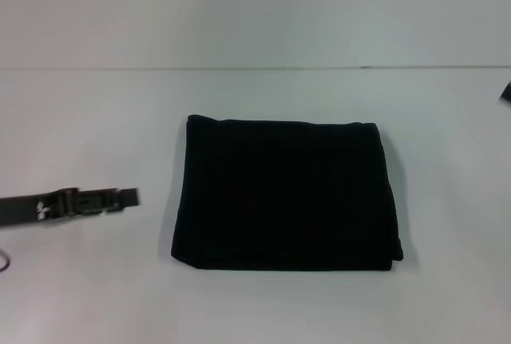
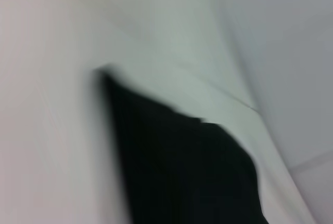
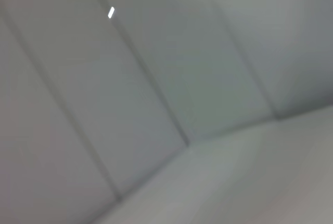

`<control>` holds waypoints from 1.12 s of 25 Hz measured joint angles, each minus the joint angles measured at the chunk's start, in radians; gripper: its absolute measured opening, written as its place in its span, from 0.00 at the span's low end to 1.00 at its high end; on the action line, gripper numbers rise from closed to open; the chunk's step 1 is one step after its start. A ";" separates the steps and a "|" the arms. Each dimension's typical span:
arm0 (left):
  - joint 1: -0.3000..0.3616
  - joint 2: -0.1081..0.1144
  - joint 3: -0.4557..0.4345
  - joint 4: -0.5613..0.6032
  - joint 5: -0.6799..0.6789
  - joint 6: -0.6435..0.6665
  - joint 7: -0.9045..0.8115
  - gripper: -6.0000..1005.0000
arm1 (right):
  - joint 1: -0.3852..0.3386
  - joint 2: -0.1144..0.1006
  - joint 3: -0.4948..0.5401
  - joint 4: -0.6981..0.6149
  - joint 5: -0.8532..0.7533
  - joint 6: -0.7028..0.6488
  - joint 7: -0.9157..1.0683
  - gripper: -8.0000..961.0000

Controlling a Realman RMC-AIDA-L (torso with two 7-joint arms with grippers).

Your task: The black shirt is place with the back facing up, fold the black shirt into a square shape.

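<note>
The black shirt (image 1: 286, 194) lies folded into a near-square block in the middle of the white table (image 1: 88, 120), plain side up, with no lettering showing. My left gripper (image 1: 128, 197) hangs low over the table to the shirt's left, pointing toward it and a short gap away, holding nothing. A corner of the shirt also shows in the left wrist view (image 2: 182, 172). Only a dark sliver of my right gripper (image 1: 506, 91) shows at the right edge of the head view, far from the shirt.
The table's far edge meets a pale wall (image 1: 255, 9). The right wrist view shows only pale wall panels (image 3: 156, 78) and bare table. Bare table surrounds the shirt on all sides.
</note>
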 joint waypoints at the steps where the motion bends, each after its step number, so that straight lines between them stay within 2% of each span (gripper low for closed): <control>1: -0.010 -0.010 -0.005 0.005 -0.008 0.007 0.119 0.33 | 0.002 0.005 -0.012 -0.018 -0.039 -0.004 -0.029 0.92; 3: -0.036 -0.033 -0.004 0.007 -0.014 0.003 0.303 0.58 | 0.010 0.021 -0.059 -0.054 -0.102 -0.017 -0.106 0.92; 4: -0.056 -0.046 -0.001 0.008 -0.014 -0.010 0.391 0.62 | 0.014 0.028 -0.084 -0.062 -0.115 -0.023 -0.136 0.92; 6: -0.092 -0.059 0.011 0.008 -0.010 -0.034 0.479 0.69 | 0.024 0.047 -0.135 -0.073 -0.134 -0.028 -0.196 0.92; 9: -0.147 -0.066 0.057 0.007 -0.009 -0.051 0.597 0.81 | 0.048 0.075 -0.191 -0.074 -0.179 -0.008 -0.244 0.92; 11: -0.153 -0.072 0.060 0.009 -0.013 -0.052 0.641 0.82 | 0.052 0.078 -0.195 -0.071 -0.193 -0.004 -0.245 0.92; 13: -0.158 -0.088 0.054 0.012 -0.023 -0.057 0.712 0.84 | 0.058 0.085 -0.202 -0.067 -0.216 -0.001 -0.247 0.92; 14: -0.155 -0.107 0.051 0.014 -0.029 -0.069 0.757 0.84 | 0.057 0.094 -0.207 -0.065 -0.228 0.005 -0.249 0.92; 15: -0.155 -0.107 0.051 0.014 -0.029 -0.069 0.757 0.85 | 0.055 0.098 -0.209 -0.063 -0.230 0.009 -0.253 0.92; 18: -0.145 -0.128 0.053 0.008 -0.031 -0.092 0.791 0.87 | 0.051 0.103 -0.211 -0.034 -0.230 0.020 -0.290 0.92; 24: -0.140 -0.128 0.062 -0.014 -0.019 -0.086 0.796 0.88 | 0.060 0.105 -0.212 0.057 -0.230 0.048 -0.429 0.92; 28: -0.133 -0.127 0.086 -0.016 -0.015 -0.077 0.797 0.88 | 0.068 0.104 -0.215 0.073 -0.230 0.080 -0.430 0.92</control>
